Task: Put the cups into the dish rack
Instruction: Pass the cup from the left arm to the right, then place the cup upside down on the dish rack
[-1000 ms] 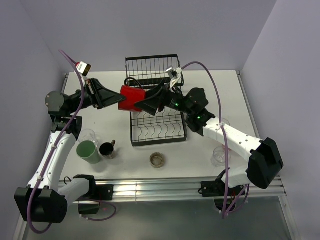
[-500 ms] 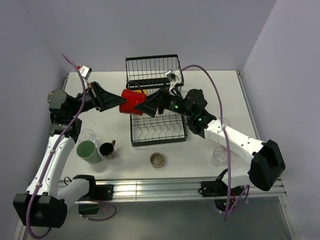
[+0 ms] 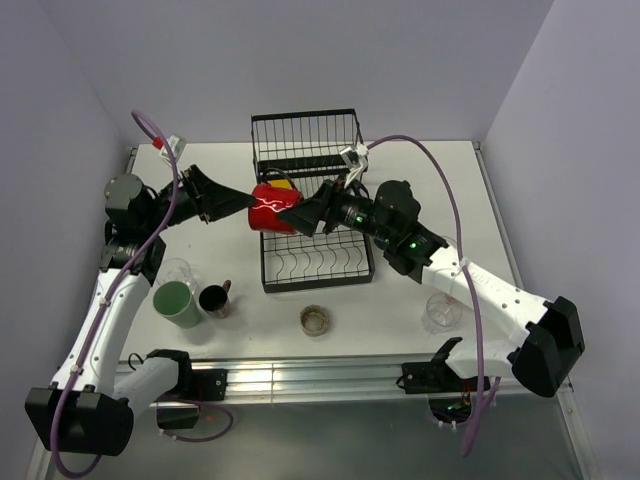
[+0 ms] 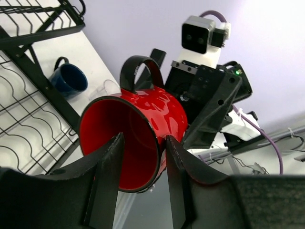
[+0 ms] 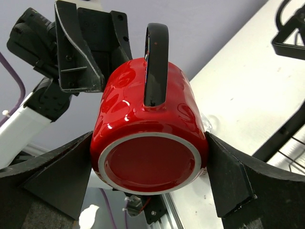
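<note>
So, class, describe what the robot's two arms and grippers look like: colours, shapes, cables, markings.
The left arm and right arm have white links and black joint housings. The left gripper and right gripper are black wedges with two flat fingers. A purple cable loops along each arm. Green lights glow on the right arm.

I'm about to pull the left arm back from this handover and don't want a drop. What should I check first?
1. Right gripper clamps the red glazed mug with black handle on both sides: ok.
2. Left gripper jaws parted around the rim: ok.
3. Left finger out of the mug's mouth: not ok, one is inside.
4. Black wire dish rack has free slots below: ok.
5. Right grip firm enough alone: cannot tell.
</note>
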Robot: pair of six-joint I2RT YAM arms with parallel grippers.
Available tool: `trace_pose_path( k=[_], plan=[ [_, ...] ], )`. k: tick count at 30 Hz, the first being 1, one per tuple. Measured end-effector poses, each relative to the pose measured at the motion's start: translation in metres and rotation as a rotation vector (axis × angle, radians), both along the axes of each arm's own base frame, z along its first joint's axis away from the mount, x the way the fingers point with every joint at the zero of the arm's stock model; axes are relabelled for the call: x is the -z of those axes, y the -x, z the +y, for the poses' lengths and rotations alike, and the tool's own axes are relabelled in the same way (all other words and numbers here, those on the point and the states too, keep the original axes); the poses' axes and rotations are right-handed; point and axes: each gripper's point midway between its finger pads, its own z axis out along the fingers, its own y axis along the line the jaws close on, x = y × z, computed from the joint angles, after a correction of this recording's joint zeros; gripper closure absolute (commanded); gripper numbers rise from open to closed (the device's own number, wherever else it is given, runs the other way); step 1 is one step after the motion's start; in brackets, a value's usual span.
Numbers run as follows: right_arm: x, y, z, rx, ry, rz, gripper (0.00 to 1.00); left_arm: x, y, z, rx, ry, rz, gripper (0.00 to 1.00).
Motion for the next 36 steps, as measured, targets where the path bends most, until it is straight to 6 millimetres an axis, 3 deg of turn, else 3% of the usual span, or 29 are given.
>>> trace_pose_path(
  k=[13, 24, 31, 36],
  plan=[
    [0.026, -0.002, -0.024, 0.104, 0.124, 0.059, 1.0, 0.011, -0.018, 0.011, -0.133, -0.077, 0.021, 0.43],
    [0.077, -0.012, -0.058, 0.258, 0.396, 0.167, 1.0, -0.001, -0.029, 0.027, -0.266, -0.163, -0.012, 0.37],
    [0.111, -0.025, -0.083, 0.377, 0.6, 0.242, 1.0, 0.01, -0.03, 0.033, -0.302, -0.211, 0.013, 0.37],
    [0.143, -0.042, -0.089, 0.438, 0.748, 0.301, 1.0, 0.016, -0.029, 0.035, -0.306, -0.233, 0.025, 0.38]
  ],
)
